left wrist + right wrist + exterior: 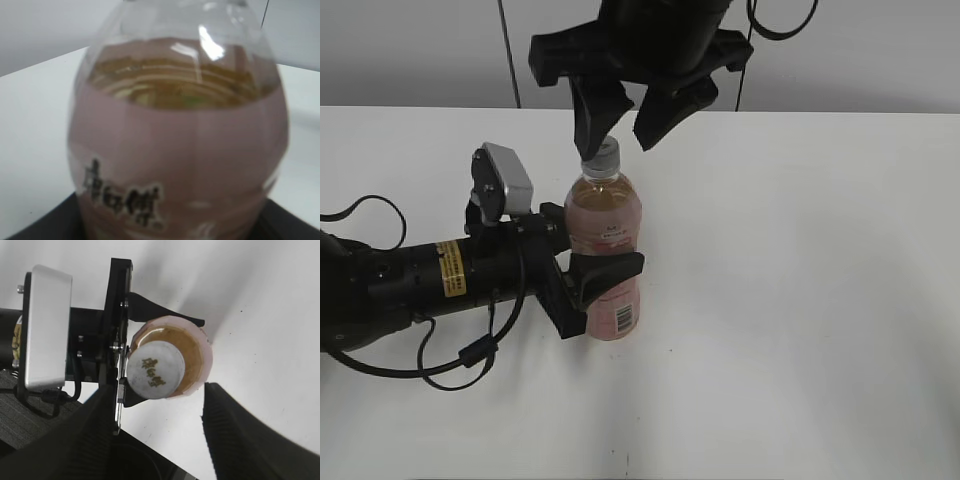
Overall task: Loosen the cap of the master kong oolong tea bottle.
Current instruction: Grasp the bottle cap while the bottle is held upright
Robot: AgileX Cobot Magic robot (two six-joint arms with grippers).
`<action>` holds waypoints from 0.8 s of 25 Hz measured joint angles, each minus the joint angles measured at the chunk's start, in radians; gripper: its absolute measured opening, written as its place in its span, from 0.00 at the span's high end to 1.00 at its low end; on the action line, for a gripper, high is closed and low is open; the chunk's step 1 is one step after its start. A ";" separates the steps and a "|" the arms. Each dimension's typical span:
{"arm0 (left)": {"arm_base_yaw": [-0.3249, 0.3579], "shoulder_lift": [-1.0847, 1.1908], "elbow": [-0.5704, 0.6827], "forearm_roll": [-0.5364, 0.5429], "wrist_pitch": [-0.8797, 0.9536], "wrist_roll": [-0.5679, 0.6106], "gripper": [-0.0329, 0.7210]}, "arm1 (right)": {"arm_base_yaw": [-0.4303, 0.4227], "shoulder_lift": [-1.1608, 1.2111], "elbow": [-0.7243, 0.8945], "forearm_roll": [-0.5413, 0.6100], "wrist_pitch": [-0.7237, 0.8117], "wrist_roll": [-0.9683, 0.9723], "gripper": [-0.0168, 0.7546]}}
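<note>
The master kong oolong tea bottle (604, 225) stands upright on the white table, its pink label and barcode low on the body. My left gripper (592, 272) is shut on the bottle's middle from the left side. In the left wrist view the bottle (180, 150) fills the frame. The white cap (601, 160) sits on the bottle's neck. My right gripper (625, 125) hangs open just above the cap, fingers apart on either side. In the right wrist view the cap (155, 370), with a dark mark on top, lies below the open right gripper (155, 432).
The white table (800, 260) stretches around the bottle. The left arm with its cables (410, 280) lies along the table's left side. A grey wall is behind the table.
</note>
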 joint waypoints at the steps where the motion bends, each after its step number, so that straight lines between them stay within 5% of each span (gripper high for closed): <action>1: 0.000 0.000 0.000 0.000 -0.001 0.000 0.44 | 0.000 0.005 -0.006 -0.004 -0.002 0.005 0.42; 20: 0.000 0.000 0.000 0.001 -0.001 0.000 0.44 | 0.002 0.047 -0.009 -0.029 -0.070 0.028 0.42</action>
